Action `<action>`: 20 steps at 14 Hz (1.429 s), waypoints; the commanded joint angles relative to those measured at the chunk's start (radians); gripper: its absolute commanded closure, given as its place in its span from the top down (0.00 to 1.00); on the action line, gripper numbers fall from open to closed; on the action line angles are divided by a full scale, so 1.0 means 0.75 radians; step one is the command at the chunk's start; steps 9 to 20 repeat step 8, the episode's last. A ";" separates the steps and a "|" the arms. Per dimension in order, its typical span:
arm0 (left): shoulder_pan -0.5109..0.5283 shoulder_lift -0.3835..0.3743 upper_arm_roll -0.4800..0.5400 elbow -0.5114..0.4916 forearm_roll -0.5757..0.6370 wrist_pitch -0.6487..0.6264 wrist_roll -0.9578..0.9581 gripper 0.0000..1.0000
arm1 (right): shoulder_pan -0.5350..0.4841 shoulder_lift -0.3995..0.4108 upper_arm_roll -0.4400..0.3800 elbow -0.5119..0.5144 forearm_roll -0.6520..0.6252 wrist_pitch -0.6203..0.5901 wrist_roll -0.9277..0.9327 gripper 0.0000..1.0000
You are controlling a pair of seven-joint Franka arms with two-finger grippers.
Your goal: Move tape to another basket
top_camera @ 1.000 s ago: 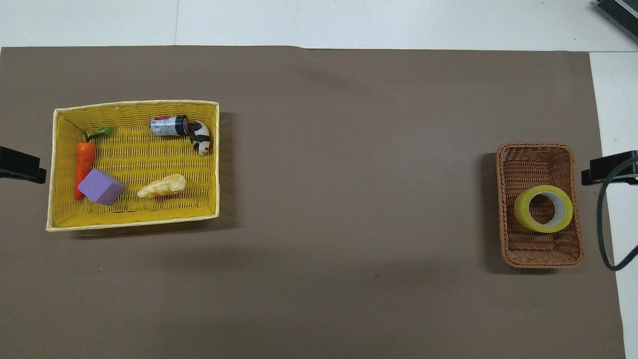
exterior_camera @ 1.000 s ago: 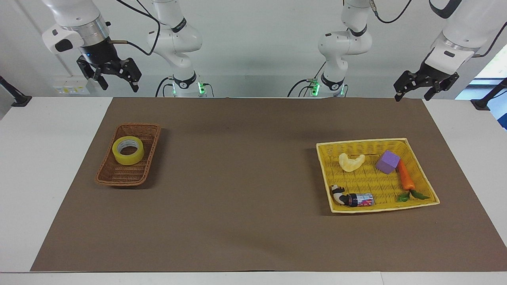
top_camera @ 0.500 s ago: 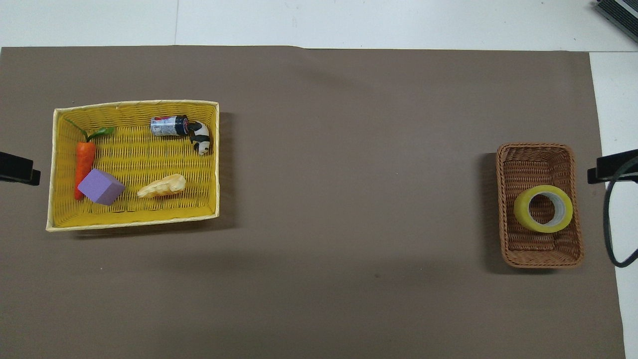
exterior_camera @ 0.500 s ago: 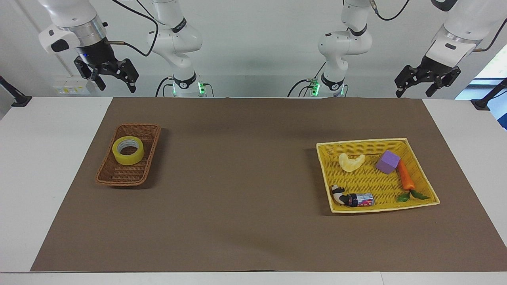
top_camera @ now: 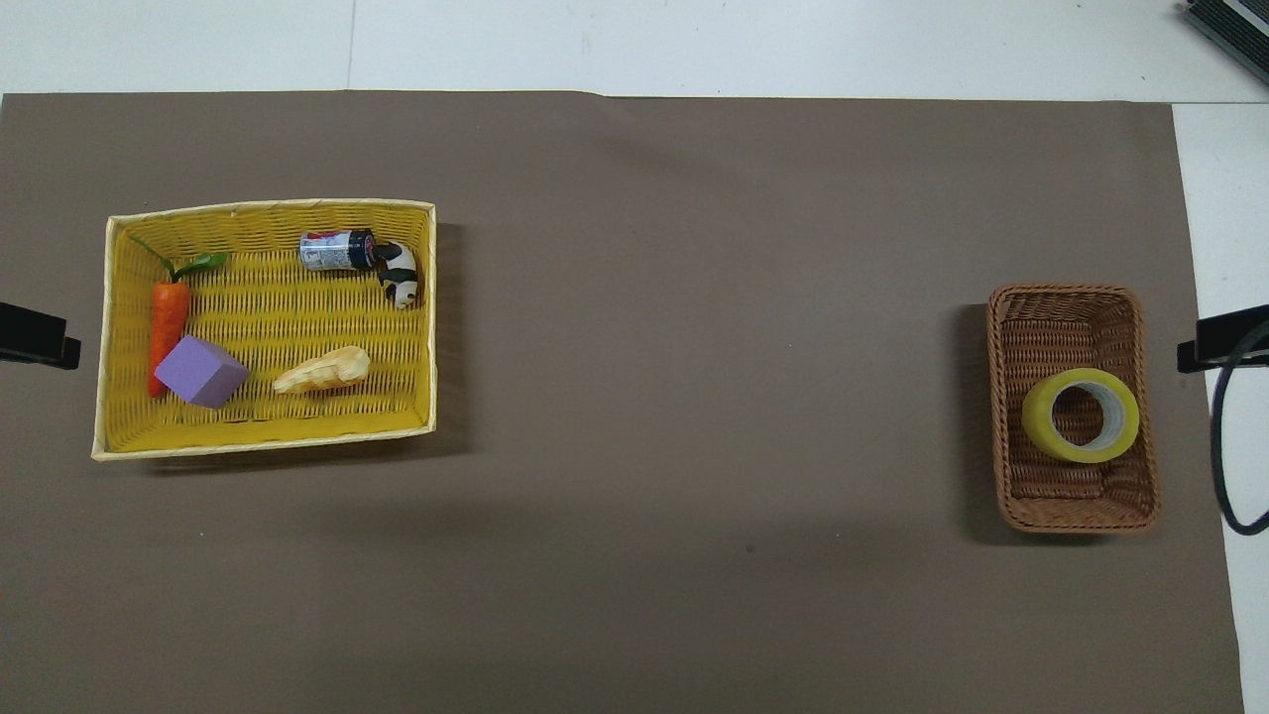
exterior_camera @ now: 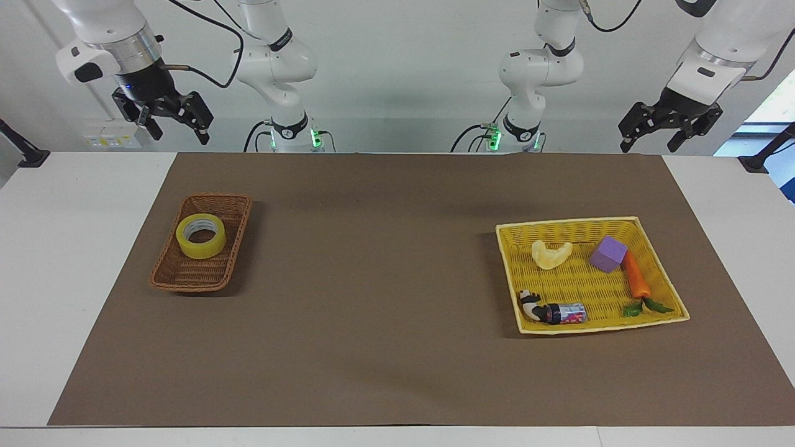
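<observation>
The tape (exterior_camera: 200, 235) is a yellow ring with a white-grey core. It lies flat in the narrow brown wicker basket (exterior_camera: 176, 275) at the right arm's end of the table, in the half nearer to the robots. It also shows in the overhead view (top_camera: 1081, 415), in the same basket (top_camera: 1059, 319). My right gripper (exterior_camera: 178, 135) is open and empty, high in the air off the mat's end by the brown basket, about midway along it. My left gripper (exterior_camera: 648, 148) is open and empty, high by the middle of the mat's edge at the left arm's end.
A larger yellow woven basket (exterior_camera: 671, 292) stands toward the left arm's end. It holds a purple block (exterior_camera: 608, 254), a carrot (exterior_camera: 636, 277), a pale crescent piece (exterior_camera: 551, 254), a small can (exterior_camera: 566, 313) and a panda toy (exterior_camera: 529, 302). A brown mat (exterior_camera: 385, 248) covers the table.
Both grippers have barely moved. The tape and both baskets have not moved.
</observation>
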 commanded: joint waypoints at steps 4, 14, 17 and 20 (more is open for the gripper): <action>-0.018 -0.015 0.019 -0.002 0.006 -0.011 0.010 1.00 | -0.008 -0.002 0.009 0.002 -0.010 -0.007 -0.023 1.00; -0.018 -0.015 0.019 -0.002 0.006 -0.011 0.010 1.00 | -0.006 -0.008 0.013 -0.014 -0.004 0.000 -0.016 1.00; -0.018 -0.015 0.019 -0.002 0.006 -0.011 0.010 1.00 | -0.006 -0.008 0.013 -0.014 -0.004 0.000 -0.016 1.00; -0.018 -0.015 0.019 -0.002 0.006 -0.011 0.010 1.00 | -0.006 -0.008 0.013 -0.014 -0.004 0.000 -0.016 1.00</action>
